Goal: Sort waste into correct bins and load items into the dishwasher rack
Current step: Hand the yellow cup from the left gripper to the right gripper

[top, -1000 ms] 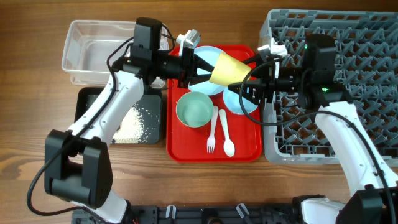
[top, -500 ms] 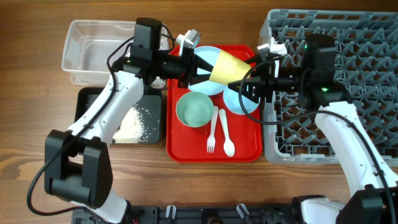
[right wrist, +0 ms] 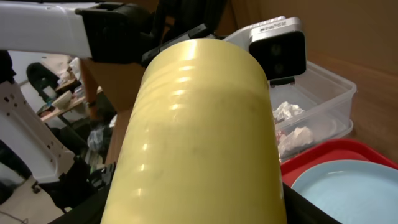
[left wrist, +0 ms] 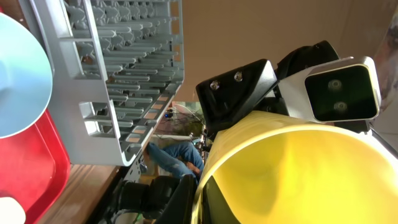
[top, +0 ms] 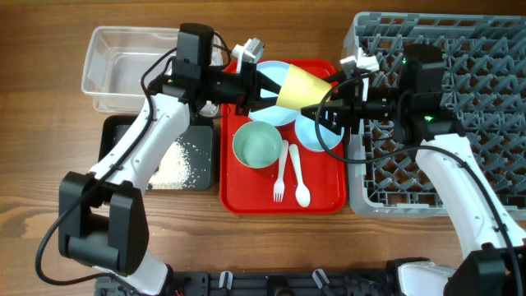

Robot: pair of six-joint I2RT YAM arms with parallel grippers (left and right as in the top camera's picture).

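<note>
A small yellow cup (top: pixel 304 89) hangs on its side above the red tray's far end, held from both sides. My left gripper (top: pixel 275 89) is shut on its rim; in the left wrist view a finger pinches the cup (left wrist: pixel 298 174) wall. My right gripper (top: pixel 322 105) grips the cup body (right wrist: pixel 199 124), a dark finger against each side. On the tray lie a pale green bowl (top: pixel 256 144), a light blue bowl (top: pixel 308 136), a light blue plate (top: pixel 273 72), and a white fork (top: pixel 280 173) and spoon (top: pixel 299 177). The grey dishwasher rack (top: pixel 460 156) stands at the right.
The red tray (top: pixel 246 193) sits in the middle. The clear tub (top: pixel 123 70) at the far left holds crumpled tissue (right wrist: pixel 292 124). In front of it the black tray (top: pixel 119 136) carries white rice crumbs (top: pixel 177 164). Both arms reach over the tray's far end.
The right gripper's jaws have drawn in a little around the cup. The cup and the left gripper have stayed where they were.
</note>
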